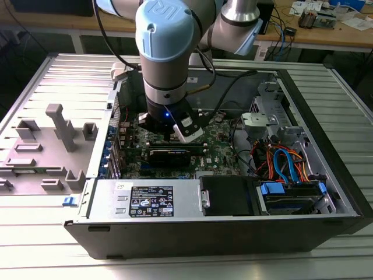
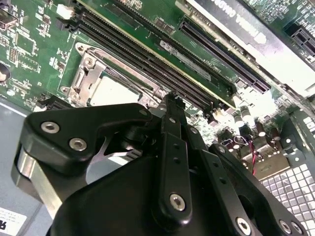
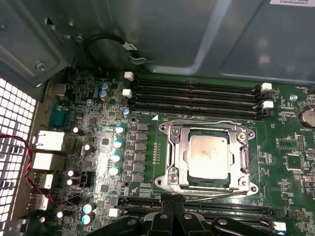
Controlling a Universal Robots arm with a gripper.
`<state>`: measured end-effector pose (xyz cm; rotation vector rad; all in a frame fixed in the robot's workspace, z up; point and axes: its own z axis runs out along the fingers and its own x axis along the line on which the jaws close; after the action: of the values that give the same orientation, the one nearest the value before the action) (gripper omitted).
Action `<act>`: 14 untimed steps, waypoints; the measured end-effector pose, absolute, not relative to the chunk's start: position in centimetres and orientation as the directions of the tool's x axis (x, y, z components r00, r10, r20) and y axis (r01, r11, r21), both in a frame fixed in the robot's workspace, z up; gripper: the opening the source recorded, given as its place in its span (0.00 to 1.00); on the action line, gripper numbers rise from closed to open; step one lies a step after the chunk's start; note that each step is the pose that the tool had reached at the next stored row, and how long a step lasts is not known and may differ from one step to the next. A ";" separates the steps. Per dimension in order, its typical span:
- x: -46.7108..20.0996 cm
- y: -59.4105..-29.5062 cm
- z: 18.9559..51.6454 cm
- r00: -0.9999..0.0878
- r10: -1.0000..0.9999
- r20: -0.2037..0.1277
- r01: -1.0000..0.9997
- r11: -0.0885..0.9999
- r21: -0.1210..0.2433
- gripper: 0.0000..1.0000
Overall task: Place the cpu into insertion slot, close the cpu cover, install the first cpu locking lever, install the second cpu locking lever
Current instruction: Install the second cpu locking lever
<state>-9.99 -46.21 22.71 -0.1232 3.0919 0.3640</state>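
The arm is seen reaching straight down into the open computer case (image 1: 326,175), its gripper (image 1: 170,133) held low over the green motherboard (image 3: 290,128). In the first wrist view the cpu (image 3: 208,156) is seated in the insertion slot (image 3: 185,156), with the cpu cover (image 3: 176,142) laid flat around it. The gripper is poised just beside the socket's near edge, by the long memory slots (image 3: 197,93). Its fingertips are closed together, with nothing between them.
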 end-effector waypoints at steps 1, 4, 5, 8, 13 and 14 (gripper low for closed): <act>-10.0 -46.2 22.7 -0.997 -0.075 -0.035 -0.081 0.970 0.231 0.11; -9.9 -46.2 22.7 -0.997 -0.075 -0.035 -0.081 0.970 0.231 0.11; -9.9 -46.2 22.7 -0.997 -0.075 -0.035 -0.082 0.970 0.231 0.11; -9.7 -46.2 22.7 -0.997 -0.075 -0.035 -0.082 0.970 0.231 0.11; -9.7 -46.2 22.5 -0.997 -0.075 -0.035 -0.082 0.969 0.233 0.11; -9.7 -46.2 22.3 -0.997 -0.075 -0.035 -0.082 0.969 0.233 0.11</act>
<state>-9.69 -46.18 22.32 -0.1232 3.0913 0.3679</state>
